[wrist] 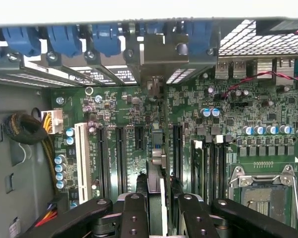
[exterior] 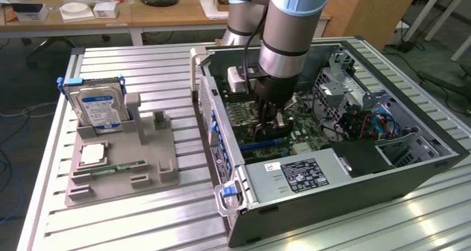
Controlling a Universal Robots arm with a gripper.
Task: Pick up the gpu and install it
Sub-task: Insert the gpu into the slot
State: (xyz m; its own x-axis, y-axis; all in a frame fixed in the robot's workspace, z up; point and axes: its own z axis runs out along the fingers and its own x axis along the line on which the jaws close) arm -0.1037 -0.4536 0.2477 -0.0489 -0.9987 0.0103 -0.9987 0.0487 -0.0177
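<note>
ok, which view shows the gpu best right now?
Wrist view: the gpu is held edge-on in the gripper, over the motherboard slots. In the exterior view the arm and gripper hide most of it inside the case.

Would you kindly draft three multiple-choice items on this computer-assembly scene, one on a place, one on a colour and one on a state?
1. Where does the hard drive stand?
A. In the grey holder, at the exterior view's left of the computer case
B. Inside the case
C. In the gripper

2. What colour is the hard drive's label?
A. Red
B. Blue
C. Yellow

3. How is the gpu placed?
A. Lying in the grey holder
B. Held edge-on in the gripper over the motherboard
C. Lying on top of the hard drive

Answers:
1 A: it stands upright in the holder beside the case.
2 B: the label is blue with white.
3 B: the wrist view shows the card between the fingers, above the slots.
</note>
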